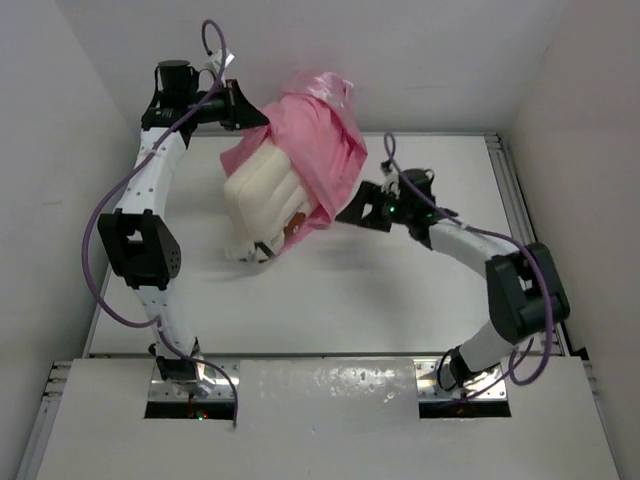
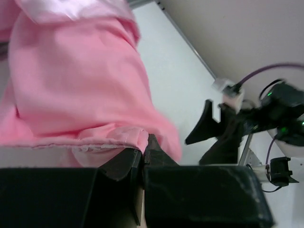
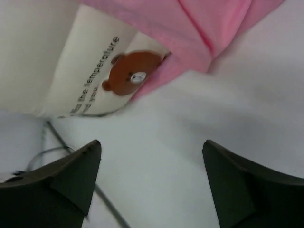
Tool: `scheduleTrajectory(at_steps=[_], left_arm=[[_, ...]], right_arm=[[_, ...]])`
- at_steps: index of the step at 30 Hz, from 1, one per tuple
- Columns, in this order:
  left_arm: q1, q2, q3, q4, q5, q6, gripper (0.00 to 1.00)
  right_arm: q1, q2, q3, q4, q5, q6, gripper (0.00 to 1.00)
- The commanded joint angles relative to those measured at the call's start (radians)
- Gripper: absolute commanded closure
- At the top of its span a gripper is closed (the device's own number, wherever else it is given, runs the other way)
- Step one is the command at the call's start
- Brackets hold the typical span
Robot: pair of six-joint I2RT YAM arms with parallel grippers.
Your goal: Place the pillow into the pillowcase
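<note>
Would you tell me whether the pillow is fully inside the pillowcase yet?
Only partly in: one end of the pillow, with its bear print, sticks out of the pillowcase.

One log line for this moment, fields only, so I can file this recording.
left claw: shut on pillowcase hem | right claw: open, empty, near pillow | pillow: partly inside, bear print exposed

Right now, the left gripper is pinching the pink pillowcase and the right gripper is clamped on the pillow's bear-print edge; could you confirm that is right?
Not quite. The left gripper does pinch the pillowcase, but the right gripper is not clamped on the pillow: the right wrist view shows its jaws open and empty, short of the bear-print edge.
</note>
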Motion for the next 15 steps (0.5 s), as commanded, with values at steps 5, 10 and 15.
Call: scheduleTrajectory(at_steps=[5,10,15], left_arm=[[0.025,-0.057,0.006,-0.021,-0.078,0.072,1.0],[0.047,-0.057,-0.003,-0.102,-0.165,0.151,1.0],[0.059,-0.103,-0.098,-0.164,-0.211,0.276,1.0]], right_arm=[[0.155,0.201,-0.082,0.439,0.09,0.039,0.01],[0.178,0.26,-0.115,0.505,0.183,0.171,0.01],[0.183,0.284,-0.05,0.308,0.393,0.131,0.05]])
